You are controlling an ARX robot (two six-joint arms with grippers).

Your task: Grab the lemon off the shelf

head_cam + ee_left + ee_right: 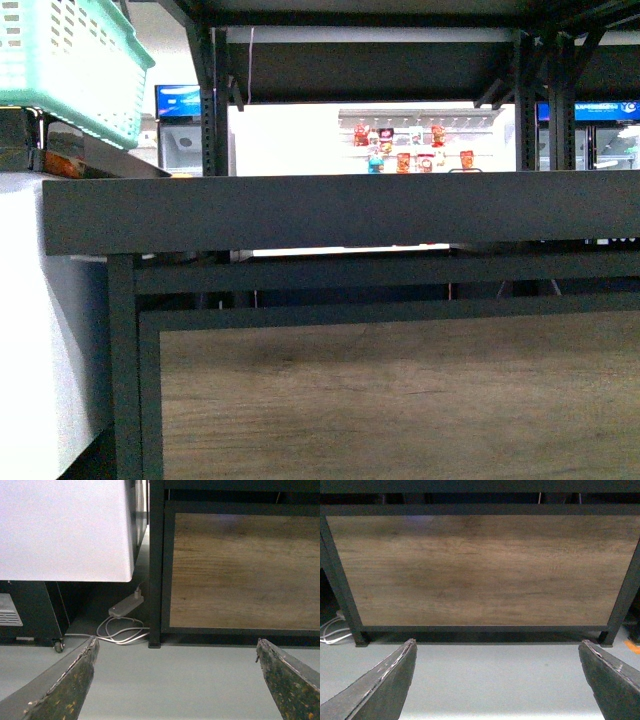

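Black shelf [340, 212] deck fills the front view, no lemon showing; left gripper [176, 647] and right gripper [498, 647] hang low, jaws wide apart, empty. Best lift above the deck first.

The shelf [340, 212] (black metal, wood-backed lower bay) stands upright, thick deck level.
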